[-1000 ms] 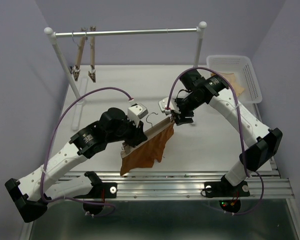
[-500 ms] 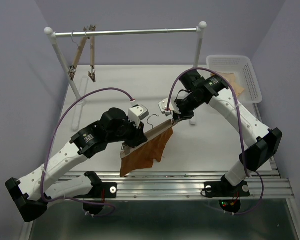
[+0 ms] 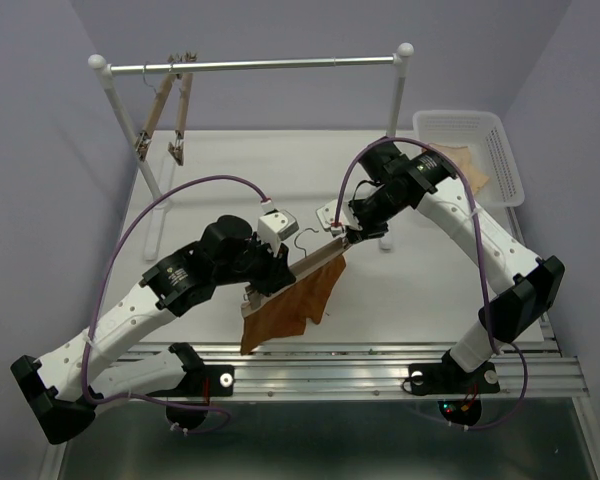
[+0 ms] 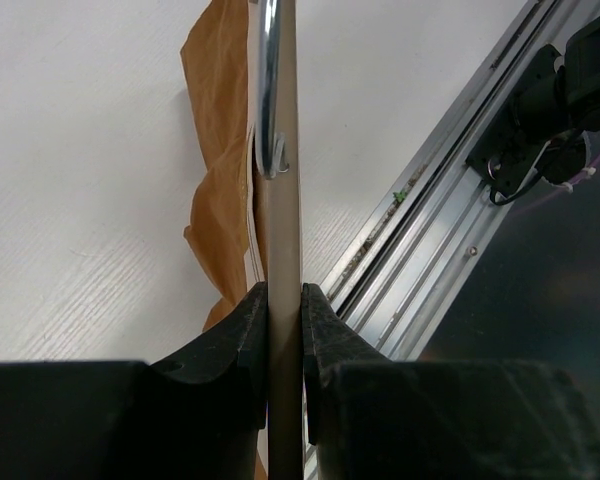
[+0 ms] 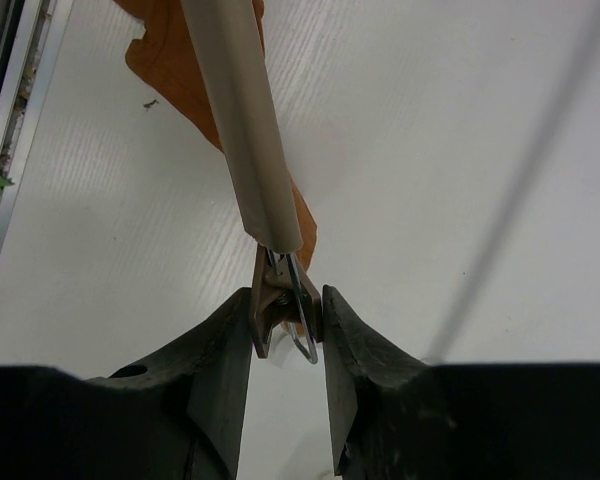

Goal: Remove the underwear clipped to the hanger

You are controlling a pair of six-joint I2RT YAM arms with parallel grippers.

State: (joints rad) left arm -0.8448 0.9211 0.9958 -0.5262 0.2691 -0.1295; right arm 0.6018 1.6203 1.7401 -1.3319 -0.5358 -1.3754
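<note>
Over the table [image 3: 430,290], the left claw [image 4: 284,312] grips the hanger [image 3: 315,258] bar, whose length runs toward the right claw [image 5: 288,318]. That claw pinches the end clip [image 5: 283,300]; the underwear [image 3: 285,312] hangs beneath.

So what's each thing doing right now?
hanger: held by both grippers.
underwear: hanging limp from the hanger.
left gripper: shut on the hanger's bar.
right gripper: shut on the hanger's end clip.
spare hangers: hanging bare on the rail.
peach cloth: lying in the basket.
</note>
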